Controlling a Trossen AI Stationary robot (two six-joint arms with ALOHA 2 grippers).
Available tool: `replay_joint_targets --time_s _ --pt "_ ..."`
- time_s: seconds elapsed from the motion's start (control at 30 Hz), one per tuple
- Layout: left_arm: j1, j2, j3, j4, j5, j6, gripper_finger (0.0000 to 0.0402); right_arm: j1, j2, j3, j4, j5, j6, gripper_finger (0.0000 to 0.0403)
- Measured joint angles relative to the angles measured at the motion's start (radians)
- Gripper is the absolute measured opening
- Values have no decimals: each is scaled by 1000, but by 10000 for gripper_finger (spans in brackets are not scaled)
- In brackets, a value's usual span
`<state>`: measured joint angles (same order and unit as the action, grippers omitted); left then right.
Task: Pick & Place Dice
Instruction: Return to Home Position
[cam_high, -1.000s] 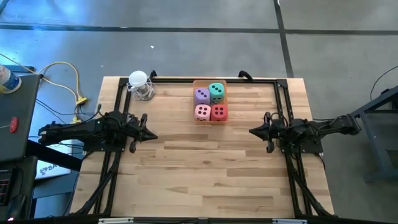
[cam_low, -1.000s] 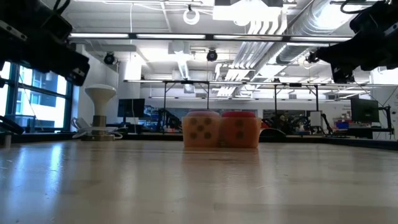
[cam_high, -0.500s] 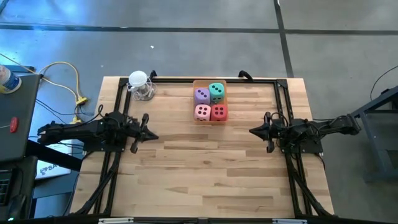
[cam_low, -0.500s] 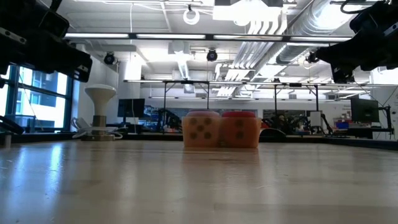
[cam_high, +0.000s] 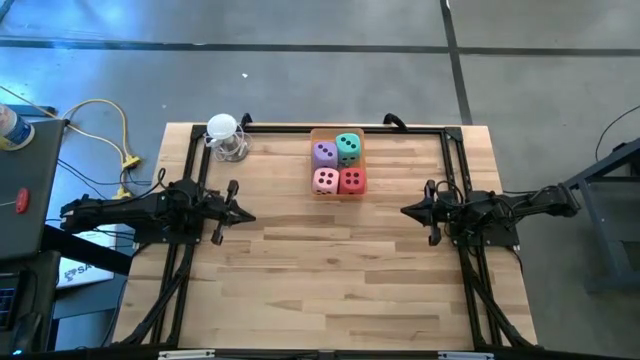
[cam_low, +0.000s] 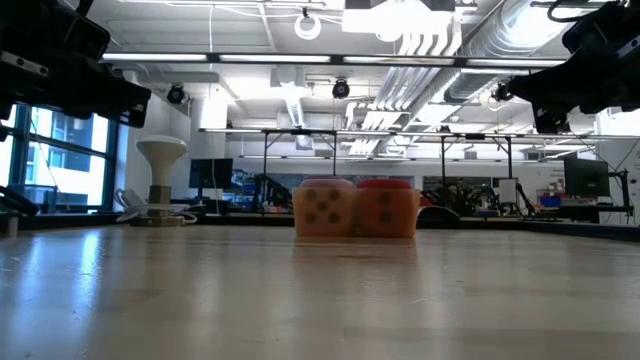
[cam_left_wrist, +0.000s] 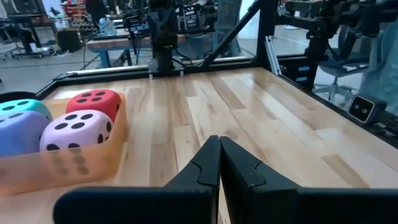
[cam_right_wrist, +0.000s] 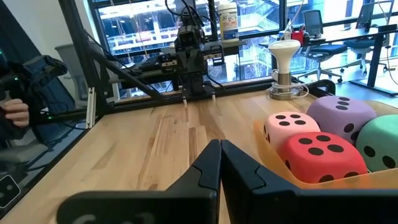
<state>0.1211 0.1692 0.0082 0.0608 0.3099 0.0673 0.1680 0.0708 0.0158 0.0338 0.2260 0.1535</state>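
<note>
Only my left gripper (cam_high: 240, 212) has crept since a moment ago, hanging mid-frame opposite my right gripper (cam_high: 410, 211), both with fingers pressed shut on nothing, seemingly homing because the pink die (cam_high: 325, 180), red die (cam_high: 352, 180), teal die (cam_high: 348, 148) and purple die (cam_high: 324, 153) sit in the orange bin (cam_left_wrist: 68, 165), upper centre.

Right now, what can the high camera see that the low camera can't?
Only the high view shows the purple die and the teal-green die at the back of the orange bin. It also shows both whole arms, with the left tool and the right tool facing each other across the table. Only the low view shows the room behind, with ceiling pipes and windows. Both show the pink die, the red die, the bin and the white stand.
</note>
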Motion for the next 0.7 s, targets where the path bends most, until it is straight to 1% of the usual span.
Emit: replay_joint_targets --time_s 0.2,0.43,0.7 --pt "0 0 0 0 0 -27 0 0 0 0 0 0 0 1" --pt "0 0 0 0 0 -122 0 0 0 0 0 0 0 1" --pt "0 0 0 0 0 -126 0 0 0 0 0 0 0 1"
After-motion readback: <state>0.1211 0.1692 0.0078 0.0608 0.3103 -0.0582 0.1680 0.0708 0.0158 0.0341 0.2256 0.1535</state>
